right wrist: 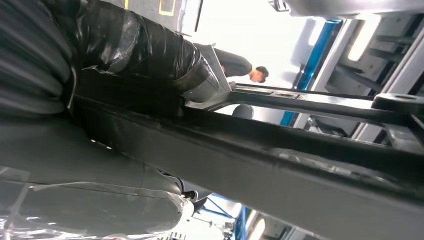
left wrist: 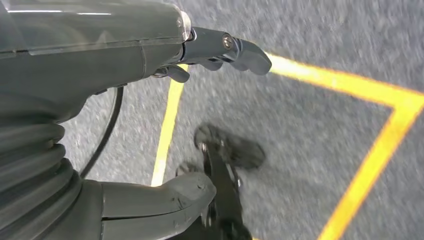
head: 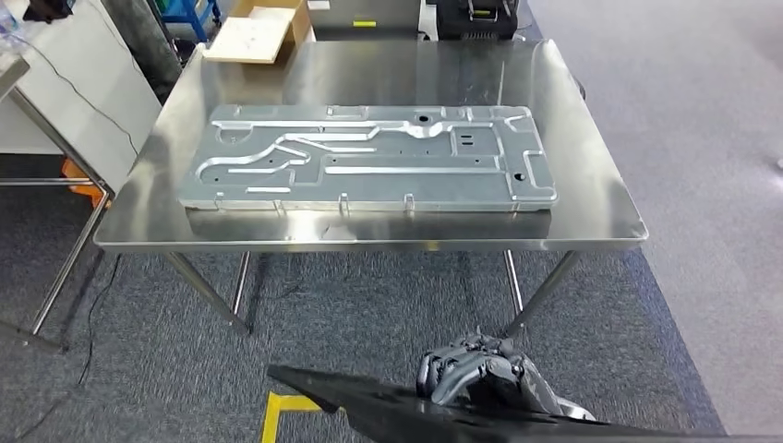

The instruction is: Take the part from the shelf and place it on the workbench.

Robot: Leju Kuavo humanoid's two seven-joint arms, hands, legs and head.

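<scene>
We see the right hand wrapped tight around a dark part, the left hand open and empty, and the workbench ahead.

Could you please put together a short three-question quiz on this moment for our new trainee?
1. True or false: the workbench already carries a large stamped metal panel.
2. Which hand grips the dark part? A. left hand B. right hand C. both hands
3. Fill in the blank: the floor under the left hand is marked with ____ tape lines.

Key:
1. True; the panel lies flat on the bench top.
2. B; the right hand is wrapped on the part, while the left hand hangs over the floor with nothing in it.
3. Yellow.
</scene>
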